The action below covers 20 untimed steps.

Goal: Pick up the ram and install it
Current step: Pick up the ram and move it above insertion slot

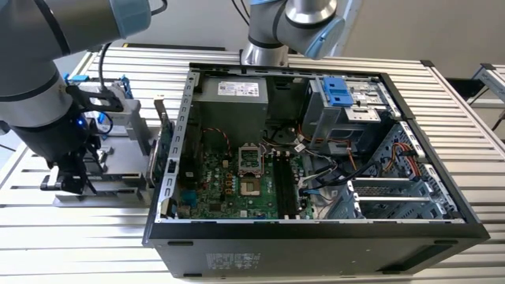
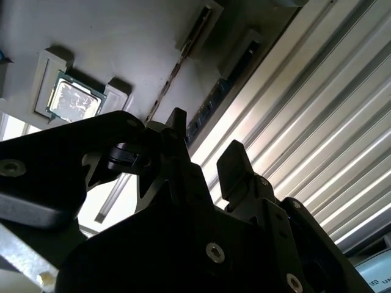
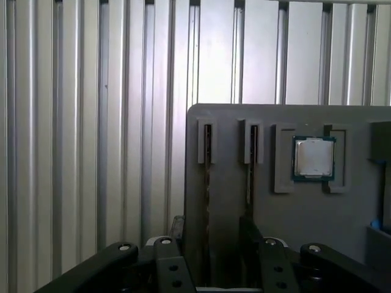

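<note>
1. Exterior view: a grey tray [image 1: 117, 189] sits on the bench [image 1: 79, 248] at the exterior view's left of an open computer case [image 1: 316, 229].
2. First wrist view: the tray holds a square processor chip [image 3: 313, 157] in a recess and two thin sticks standing on edge in narrow slots side by side.
3. The ram [image 3: 208, 183] is the stick in the slot farther from the processor chip. A second stick [image 3: 250, 177] stands in the slot between the ram and the chip.
4. The case lies on its side with its panel off. Inside are a green motherboard [image 1: 236, 186], long black memory slots [image 1: 285, 180], a grey power supply [image 1: 233, 103] and loose cables.
5. The gripper [image 3: 212, 227] is low over the tray with its fingers [image 3: 177, 224] apart. The ram runs between them, with a gap visible on each side in the first wrist view.
6. In the second wrist view the ram [image 2: 211, 101] likewise leads into the space between the two black fingertips of the gripper [image 2: 206, 141].
7. In the exterior view the gripper [image 1: 71, 177] hangs from the arm [image 1: 39, 106] over the left part of the tray.
8. The bench is ribbed aluminium. The base of a second arm [image 1: 264, 53] stands behind the case, with a plain pale wall beyond.
</note>
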Each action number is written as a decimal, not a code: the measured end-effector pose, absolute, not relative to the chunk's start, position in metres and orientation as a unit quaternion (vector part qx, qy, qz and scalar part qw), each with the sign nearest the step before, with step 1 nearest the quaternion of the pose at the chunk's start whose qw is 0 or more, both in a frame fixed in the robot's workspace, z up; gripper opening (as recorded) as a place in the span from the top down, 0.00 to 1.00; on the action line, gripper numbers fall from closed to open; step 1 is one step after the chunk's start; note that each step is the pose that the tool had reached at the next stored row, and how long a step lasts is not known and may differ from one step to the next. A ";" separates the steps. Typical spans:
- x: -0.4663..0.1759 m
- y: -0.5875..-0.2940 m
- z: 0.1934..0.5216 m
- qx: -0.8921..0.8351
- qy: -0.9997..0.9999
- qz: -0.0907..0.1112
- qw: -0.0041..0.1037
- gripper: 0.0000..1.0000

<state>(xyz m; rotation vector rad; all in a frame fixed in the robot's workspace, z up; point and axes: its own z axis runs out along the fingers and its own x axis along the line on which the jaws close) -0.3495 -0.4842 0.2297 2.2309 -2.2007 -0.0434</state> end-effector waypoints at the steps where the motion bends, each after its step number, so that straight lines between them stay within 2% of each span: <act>1: -0.349 -0.484 0.229 0.712 -0.702 -0.014 0.004 0.00; 20: -0.349 -0.485 0.207 0.712 -0.702 -0.015 0.005 0.00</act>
